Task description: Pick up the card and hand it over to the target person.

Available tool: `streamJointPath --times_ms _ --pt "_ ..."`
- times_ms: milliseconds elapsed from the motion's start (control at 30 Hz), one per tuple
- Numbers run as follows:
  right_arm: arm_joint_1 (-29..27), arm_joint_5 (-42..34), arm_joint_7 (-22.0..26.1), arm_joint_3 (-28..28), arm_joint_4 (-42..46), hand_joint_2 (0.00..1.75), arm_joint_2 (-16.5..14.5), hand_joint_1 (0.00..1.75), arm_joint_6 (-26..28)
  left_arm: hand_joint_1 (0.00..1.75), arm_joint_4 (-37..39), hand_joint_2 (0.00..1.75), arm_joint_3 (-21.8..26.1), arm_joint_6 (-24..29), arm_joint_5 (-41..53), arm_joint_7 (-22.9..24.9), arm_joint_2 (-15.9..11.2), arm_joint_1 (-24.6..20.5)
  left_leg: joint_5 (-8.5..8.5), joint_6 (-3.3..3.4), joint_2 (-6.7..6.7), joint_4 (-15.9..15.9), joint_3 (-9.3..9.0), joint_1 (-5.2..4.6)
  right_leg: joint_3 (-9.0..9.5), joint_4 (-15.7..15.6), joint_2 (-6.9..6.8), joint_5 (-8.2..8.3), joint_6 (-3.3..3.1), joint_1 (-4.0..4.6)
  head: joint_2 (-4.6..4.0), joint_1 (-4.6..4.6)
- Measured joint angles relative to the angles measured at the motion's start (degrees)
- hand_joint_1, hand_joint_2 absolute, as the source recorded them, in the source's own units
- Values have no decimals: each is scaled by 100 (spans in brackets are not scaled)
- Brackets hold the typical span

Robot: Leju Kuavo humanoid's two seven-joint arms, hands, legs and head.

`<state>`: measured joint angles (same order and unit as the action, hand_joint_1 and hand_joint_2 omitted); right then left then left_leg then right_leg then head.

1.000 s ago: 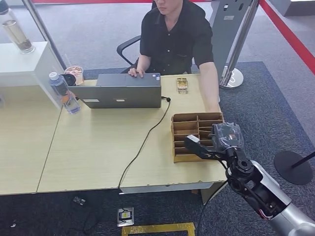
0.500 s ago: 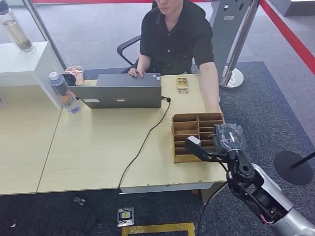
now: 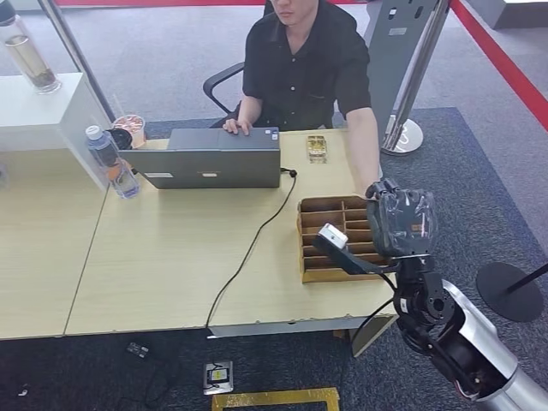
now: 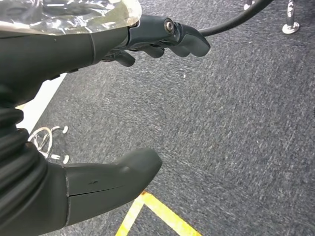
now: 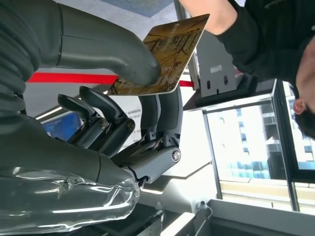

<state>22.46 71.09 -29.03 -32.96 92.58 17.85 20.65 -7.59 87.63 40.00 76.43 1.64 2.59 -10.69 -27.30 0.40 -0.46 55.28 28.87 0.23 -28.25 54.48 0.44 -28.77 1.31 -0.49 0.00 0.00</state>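
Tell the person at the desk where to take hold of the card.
Take the card by its free far half, coming from the side away from the right robot hand. The thumb and fingers pinch the near end flat, while the far edge juts out bare toward the person.

Office: desk (image 3: 162,257), laptop (image 3: 206,158), swivel chair (image 3: 223,86), carpet (image 3: 465,197).

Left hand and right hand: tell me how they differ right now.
The right hand pinches a gold-brown card between thumb and fingers; the left hand holds nothing, thumb and fingers apart. The right hand is raised by the person over the desk; the left hangs over grey carpet. Both are dark grey with a clear plastic wrap.
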Motion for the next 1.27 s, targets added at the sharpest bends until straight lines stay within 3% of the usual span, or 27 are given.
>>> streamJointPath --times_ms 233,467,733,800,867,900,933,1067,1267 --pt "830 -108 154 -135 -2077 175 -380 175 400 0 61 175 -107 0 37 -106 -52 -4 6 -2 24 -10 -7 4 3 -11 24 15 -2 4 0 0" --pt "1644 -352 149 -294 -3572 175 -614 175 325 0 139 175 -129 -1 88 -113 -121 -10 4 -2 18 -9 -11 4 11 -9 19 11 -1 4 0 0" --pt "2065 -389 38 -377 -4363 175 -710 175 356 0 198 175 -147 -42 117 -239 -125 -9 3 -2 5 -9 -9 3 12 -7 9 6 -2 3 0 0" --pt "2110 -301 -19 -446 -4435 175 -705 112 316 0 194 175 -131 -34 111 -259 -123 -9 3 -2 3 -9 -7 3 10 -7 7 6 -2 3 0 0" --pt "2131 -223 -88 -496 -4448 175 -698 25 248 0 190 175 -106 -18 100 -262 -125 -11 4 -2 -1 -8 -5 3 9 -7 4 6 -1 3 0 0" --pt "2122 -194 -124 -500 -4411 175 -681 7 260 0 191 175 -100 -15 98 -256 -127 -12 6 -2 -1 -8 -3 3 8 -7 3 7 -2 3 0 0" --pt "2100 -170 -155 -498 -4350 175 -651 0 272 0 192 175 -94 -14 101 -254 -127 -12 5 -2 -4 -7 -3 3 8 -6 1 5 -1 3 0 0" --pt "1853 -177 -289 -340 -3764 175 -408 0 403 0 189 175 -23 -5 85 -237 -112 -15 5 -2 -10 -5 3 3 4 -3 -6 3 -1 3 0 0" --pt "1121 -300 -384 7 -2171 175 -83 0 442 0 115 175 106 0 8 -136 -68 -7 4 -1 -30 -4 4 3 6 -6 -25 -3 -1 3 0 0"
